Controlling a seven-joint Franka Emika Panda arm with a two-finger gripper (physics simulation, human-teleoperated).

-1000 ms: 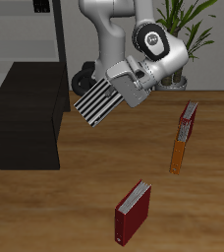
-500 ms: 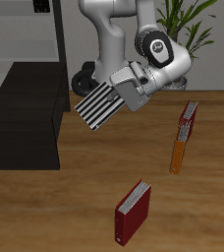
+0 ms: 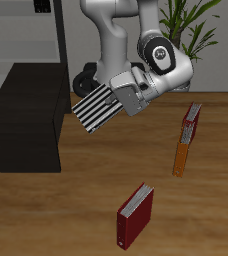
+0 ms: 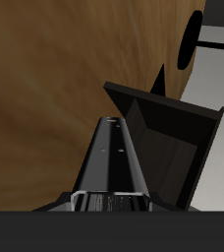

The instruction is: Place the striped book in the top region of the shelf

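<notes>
The striped book (image 3: 98,110), with black and white stripes on its cover, hangs in the air above the table, tilted, held at one end by my gripper (image 3: 126,95), which is shut on it. The matte black shelf (image 3: 26,115) stands on the table beside the book, a short gap away, its top about level with the book. In the wrist view the book's dark edge (image 4: 116,162) runs out from my fingers toward the black shelf (image 4: 173,123); the fingertips themselves are hidden.
A dark red book (image 3: 135,214) stands near the front of the view. An orange book (image 3: 182,154) and another dark red book (image 3: 192,122) stand together farther back. A pale grey open rack (image 3: 31,30) and a plant (image 3: 191,25) stand behind.
My gripper with the striped book has moved slightly toward the shelf, and the book's tilt has changed a little. The other books have not moved.
</notes>
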